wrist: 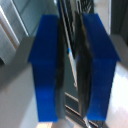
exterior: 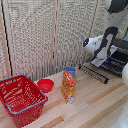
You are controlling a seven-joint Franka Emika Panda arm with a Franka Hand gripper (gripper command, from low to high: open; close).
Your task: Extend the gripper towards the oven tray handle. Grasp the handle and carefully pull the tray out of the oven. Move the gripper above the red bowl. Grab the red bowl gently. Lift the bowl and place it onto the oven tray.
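Tray (exterior: 116, 64) sits at the oven's (exterior: 121, 54) mouth on the exterior view's right, open tabletop (exterior: 95, 102) in front; gripper (exterior: 98, 61) fingers (wrist: 47, 65) nearly closed, pinching a thin bar at its edge. Red bowl (exterior: 45, 85) waits beside the red basket (exterior: 21, 98).

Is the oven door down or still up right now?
Down. In the exterior view the oven door lies flat toward the table, its long bar at the front edge, with the gripper just above it.

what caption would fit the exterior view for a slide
White arm with gripper at the oven, its door down; red bowl waits on the wooden table beside a red basket.
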